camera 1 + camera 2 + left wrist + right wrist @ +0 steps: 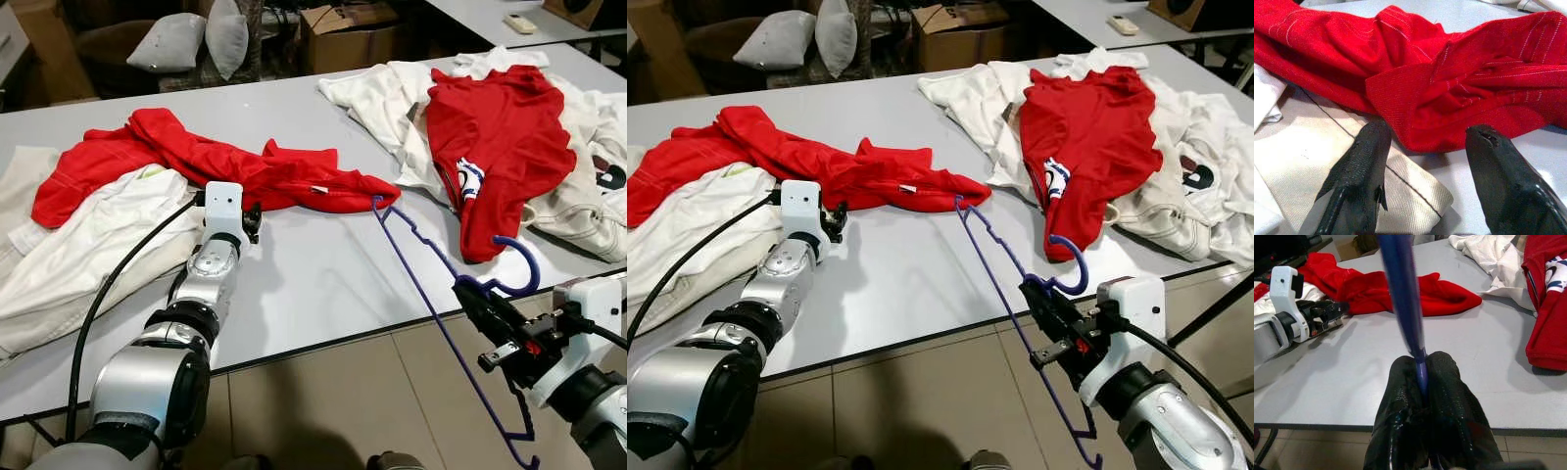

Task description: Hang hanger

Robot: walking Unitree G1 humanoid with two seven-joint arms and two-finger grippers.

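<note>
Right pincer (1043, 294): you have it clamped on the thin blue plastic hanger (431, 284), near the base of its hook, just off the near edge of the grey desk (323, 264).
Hanger: it slants from your right pincer, one end reaching far-left over the desk to just beside the crumpled red striped shirt (245, 166), the other end hanging down near you over the tiled floor (372, 392). Its hook curls up in front of the hem of the red jersey with a white and blue patch (500, 137).
Right wrist view: here you see the two black fingers (1454, 411) pressed together with the blue bar rising between them, a closeness the head views only hint at.
Left pincer (1425, 147): its fingers stand apart, low over the desk, with nothing between them.
Left wrist view: it shows you the red striped shirt's folded edge just ahead of the fingertips, and a cream stitched cloth (1400, 191) under one finger; in the head views the white wrist housing hides these fingers from you.
Left side of desk: the red striped shirt lies partly over a cream white garment (88, 245).
Right side of desk: the red jersey lies on a heap of white clothes (392, 98).
Far background: grey cushions (196, 39) and a brown cardboard box (348, 34).
</note>
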